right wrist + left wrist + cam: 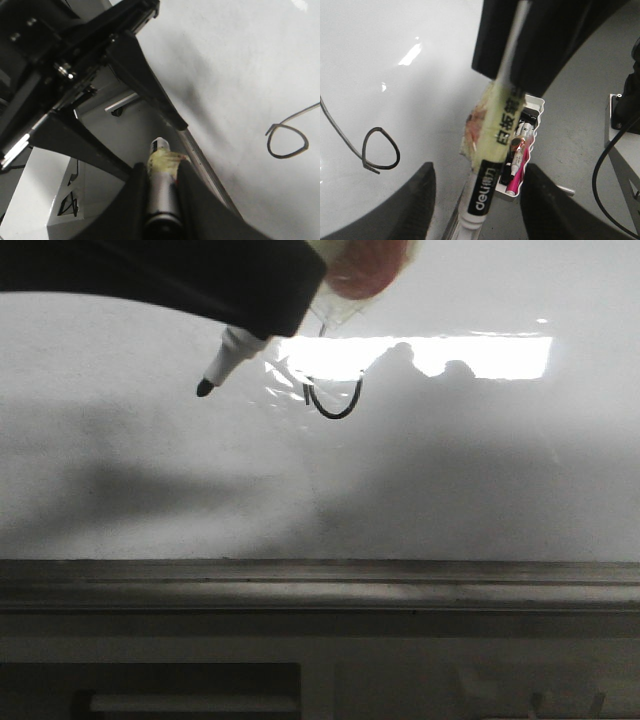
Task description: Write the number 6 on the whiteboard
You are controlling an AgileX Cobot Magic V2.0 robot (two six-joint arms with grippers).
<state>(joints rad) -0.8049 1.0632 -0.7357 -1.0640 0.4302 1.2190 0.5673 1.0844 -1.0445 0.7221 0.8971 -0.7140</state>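
The number 6 [333,398], a thin black marker line, is lying on the whiteboard [480,470] just under the bright rectangular reflection; in the front view only its rounded lower loop is showing, while the left wrist view [380,149] and right wrist view [286,141] are showing a closed loop joined to a long thin stem. The marker [228,358] is pointing its black tip down and to the left of the loop, apart from the drawn line. The right gripper [162,182] is clenching the marker's barrel between its two dark fingers, at a yellowish tape wrap. The left gripper [477,195] is standing with its fingers spread wide, the marker's barrel passing between them without visible contact. A small white tray of pens [532,107] is sitting beyond the board's edge.
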